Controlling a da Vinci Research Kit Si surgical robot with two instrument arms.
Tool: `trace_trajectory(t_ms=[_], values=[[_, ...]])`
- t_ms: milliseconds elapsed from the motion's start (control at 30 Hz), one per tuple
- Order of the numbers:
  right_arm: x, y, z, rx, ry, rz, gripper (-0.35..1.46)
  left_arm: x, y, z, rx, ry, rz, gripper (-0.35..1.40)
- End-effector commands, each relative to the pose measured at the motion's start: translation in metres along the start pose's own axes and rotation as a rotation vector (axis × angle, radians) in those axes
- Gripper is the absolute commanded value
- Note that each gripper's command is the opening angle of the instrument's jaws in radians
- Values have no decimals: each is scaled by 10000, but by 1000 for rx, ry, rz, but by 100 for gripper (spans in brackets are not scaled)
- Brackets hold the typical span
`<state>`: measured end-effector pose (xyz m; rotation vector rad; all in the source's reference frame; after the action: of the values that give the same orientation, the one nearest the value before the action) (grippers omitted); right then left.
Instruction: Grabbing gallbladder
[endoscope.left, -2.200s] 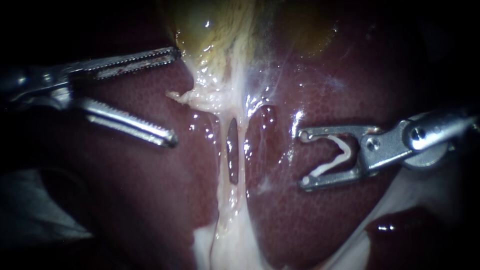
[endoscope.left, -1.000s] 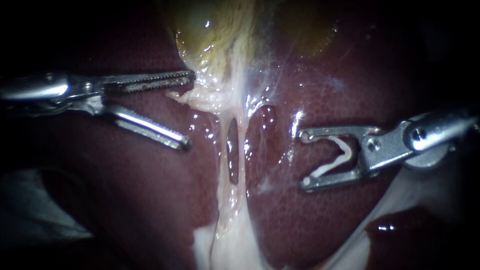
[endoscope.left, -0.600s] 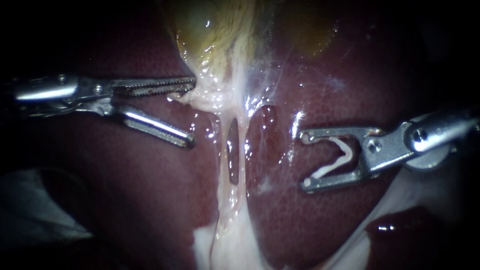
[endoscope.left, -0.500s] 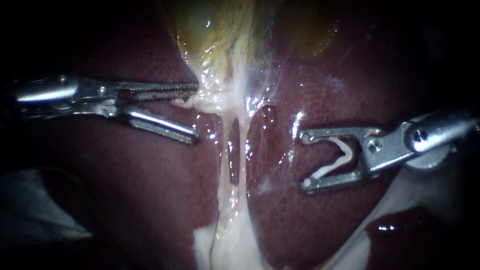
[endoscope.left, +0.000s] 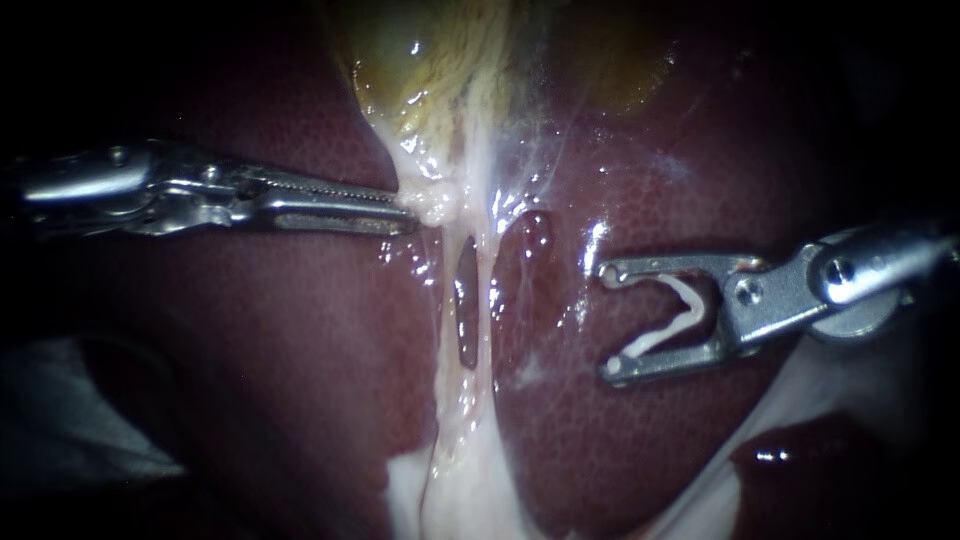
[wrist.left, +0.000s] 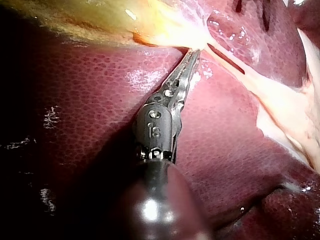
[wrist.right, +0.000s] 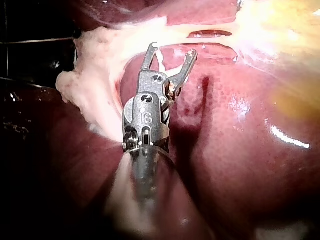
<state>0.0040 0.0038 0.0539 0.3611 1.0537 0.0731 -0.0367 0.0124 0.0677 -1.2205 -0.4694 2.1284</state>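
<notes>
The yellow-green gallbladder (endoscope.left: 430, 60) lies at the top of the endoscope view and narrows into pale, glistening tissue (endoscope.left: 440, 195). My left instrument (endoscope.left: 410, 212) comes in level from the left, its toothed jaws shut on the edge of that pale tissue at the gallbladder's lower end. In the left wrist view its jaws (wrist.left: 194, 54) lie together with the tips in the pale tissue beside the gallbladder (wrist.left: 100, 20). My right instrument (endoscope.left: 608, 320) hovers over the liver to the right, jaws open with a white clip (endoscope.left: 680, 310) seated between them; the right wrist view shows the same instrument (wrist.right: 171, 50).
Dark red liver (endoscope.left: 250, 350) fills both sides. Two thin pale strands (endoscope.left: 487, 300) run down from the gallbladder with a slit between them, into white fatty tissue (endoscope.left: 460, 490). A grey fold (endoscope.left: 70, 420) lies at the lower left.
My left instrument moved right toward the gallbladder's lower end and its open jaws came together on the pale tissue there. The right instrument stayed still.
</notes>
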Motion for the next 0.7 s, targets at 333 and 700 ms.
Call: trace_trajectory(t_ms=[333, 700], values=[[0, 0, 0, -1, 0, 1, 46, 41, 24, -45, -22, 3, -24, -35], [-1, 1, 0, -1, 0, 1, 46, 77, 20, -93, -24, 55, -32, -35]])
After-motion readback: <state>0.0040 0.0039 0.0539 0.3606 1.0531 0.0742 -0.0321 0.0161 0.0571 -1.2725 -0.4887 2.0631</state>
